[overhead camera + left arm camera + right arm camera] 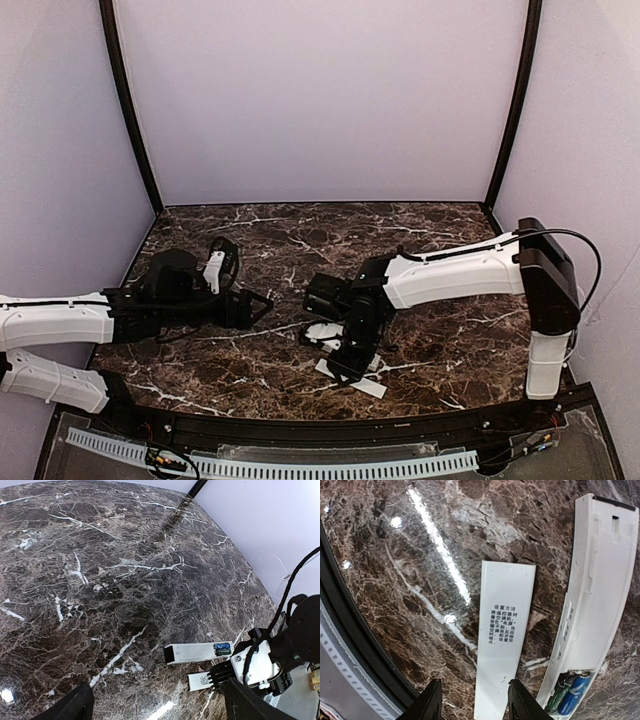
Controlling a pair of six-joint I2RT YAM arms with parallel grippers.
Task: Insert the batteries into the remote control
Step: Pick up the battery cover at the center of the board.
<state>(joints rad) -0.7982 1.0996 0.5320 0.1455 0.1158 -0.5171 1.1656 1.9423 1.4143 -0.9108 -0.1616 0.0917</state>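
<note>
The remote control lies face down on the marble, a slim white bar with its battery bay open at one end. Two batteries, one blue and one green, sit side by side in that bay. In the left wrist view the remote control shows the batteries at its right end. A loose white cover with printed text lies beside it. My right gripper hangs low over the cover's near end, open, a finger on either side. My left gripper is open and holds nothing, short of the remote.
The table's black front rail runs close in front of the cover. In the top view the right gripper is near the front edge, the left gripper a hand's length to its left. Purple walls enclose the table.
</note>
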